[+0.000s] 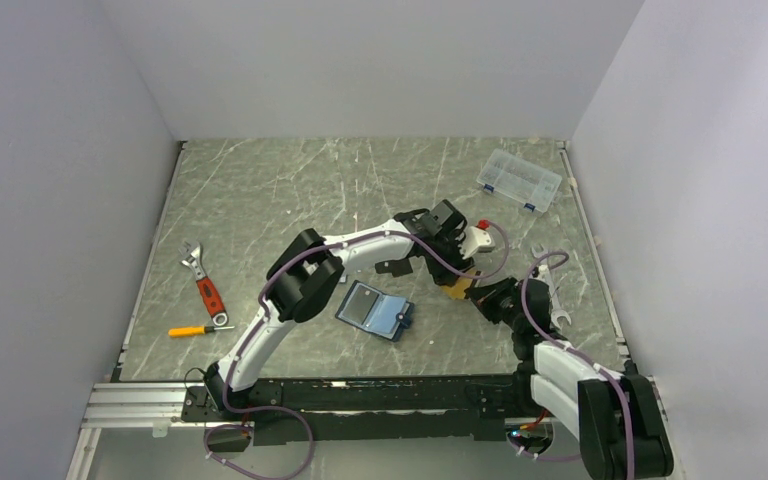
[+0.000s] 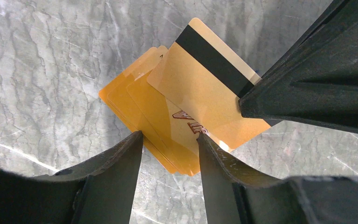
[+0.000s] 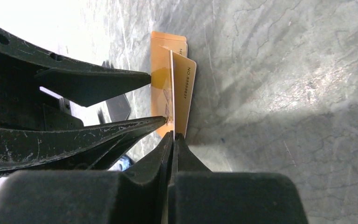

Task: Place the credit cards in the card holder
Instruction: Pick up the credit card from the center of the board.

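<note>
Several orange-gold credit cards lie fanned in a stack on the marble table, right of centre. The top card, with a dark stripe, is lifted off the stack. My right gripper is shut on that card's edge, and the card shows edge-on in the right wrist view. My left gripper is open, and the stack's near corner lies between its fingers. The navy card holder lies open on the table left of the cards, apart from both grippers.
An adjustable wrench with a red handle and an orange screwdriver lie at the left. A clear compartment box sits at the back right. A silver spanner lies beside the right arm. Grey walls enclose the table.
</note>
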Controlling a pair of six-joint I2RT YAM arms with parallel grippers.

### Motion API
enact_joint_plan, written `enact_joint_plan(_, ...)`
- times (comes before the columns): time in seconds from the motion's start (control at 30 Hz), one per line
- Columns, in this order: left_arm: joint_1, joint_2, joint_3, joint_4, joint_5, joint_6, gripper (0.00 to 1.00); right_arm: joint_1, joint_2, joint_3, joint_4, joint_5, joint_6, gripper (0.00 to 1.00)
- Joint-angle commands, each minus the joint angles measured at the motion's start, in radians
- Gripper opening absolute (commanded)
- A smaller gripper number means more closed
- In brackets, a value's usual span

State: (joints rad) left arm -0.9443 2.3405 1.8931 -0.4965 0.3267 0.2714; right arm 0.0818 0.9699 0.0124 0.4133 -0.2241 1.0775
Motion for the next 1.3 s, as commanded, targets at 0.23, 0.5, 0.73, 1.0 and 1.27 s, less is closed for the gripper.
enact_joint_plan(0.23, 0.087, 0.010, 0.056, -0.108, 0.073, -0.049, 0.61, 0.008, -0.242, 0.094, -0.341, 0.057, -0.090, 0.00)
enact_joint_plan(0.5, 0.189, -0.129, 0.015, -0.116, 0.202, -0.139, 0.83, 0.008, -0.338, 0.159, -0.358, -0.035, -0.158, 0.00)
enact_joint_plan(0.73, 0.322, -0.330, -0.156, -0.027, 0.541, -0.354, 0.99, 0.013, -0.192, 0.207, 0.048, -0.381, -0.180, 0.00)
enact_joint_plan(1.0, 0.423, -0.514, -0.450, 0.301, 0.823, -0.678, 0.99, 0.173, -0.076, 0.379, 0.118, -0.381, -0.273, 0.00)
enact_joint_plan(1.27, 0.492, -0.584, -0.604, 0.616, 0.885, -0.891, 0.61, 0.281, 0.069, 0.451, 0.258, -0.327, -0.209, 0.00)
